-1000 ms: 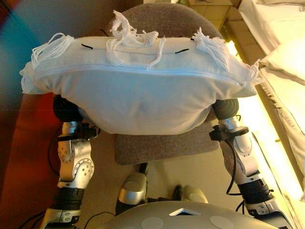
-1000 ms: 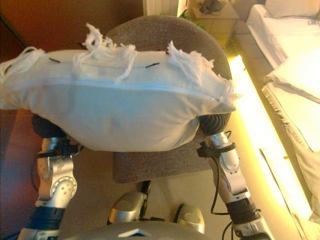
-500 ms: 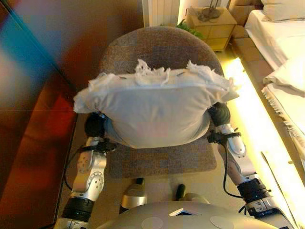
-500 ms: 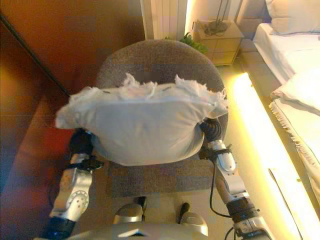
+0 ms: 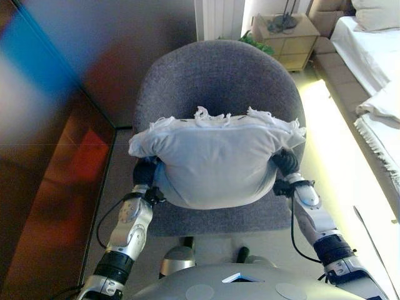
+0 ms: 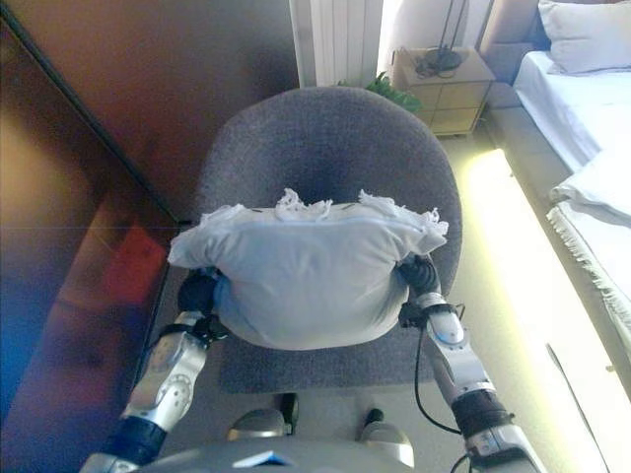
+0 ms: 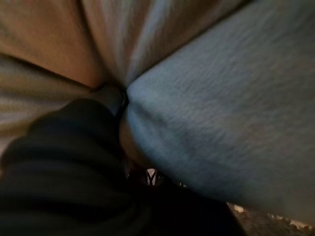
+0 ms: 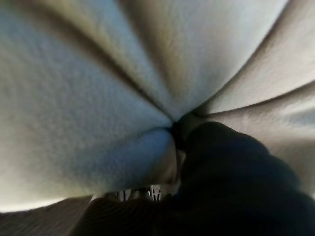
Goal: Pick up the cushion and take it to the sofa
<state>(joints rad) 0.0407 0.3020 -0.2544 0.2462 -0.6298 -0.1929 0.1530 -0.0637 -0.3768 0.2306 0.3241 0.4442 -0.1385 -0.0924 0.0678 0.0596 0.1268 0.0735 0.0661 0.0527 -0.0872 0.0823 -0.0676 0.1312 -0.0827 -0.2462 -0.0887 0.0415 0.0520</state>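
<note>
A white cushion (image 5: 215, 159) with tassels along its far edge is held between my two hands just above the seat of a grey armchair (image 5: 219, 75). My left hand (image 5: 145, 172) grips its left underside and my right hand (image 5: 286, 162) its right underside. Only the dark covers show; the fingers are buried in the fabric. In the left wrist view the cloth (image 7: 221, 108) creases toward my hand (image 7: 64, 162). In the right wrist view the cloth (image 8: 83, 98) folds in the same way round my hand (image 8: 231, 172).
A dark wooden wall (image 5: 56, 187) stands close on the left. A bed (image 5: 375, 44) with white linen runs along the right, with a lit strip (image 5: 337, 156) at its base. A nightstand (image 5: 287, 34) and a radiator (image 5: 219, 15) stand behind the chair.
The cushion has gone down and away from the camera, from close under my head to just over the chair seat. Both arms have lowered with it. The view has also shifted.
</note>
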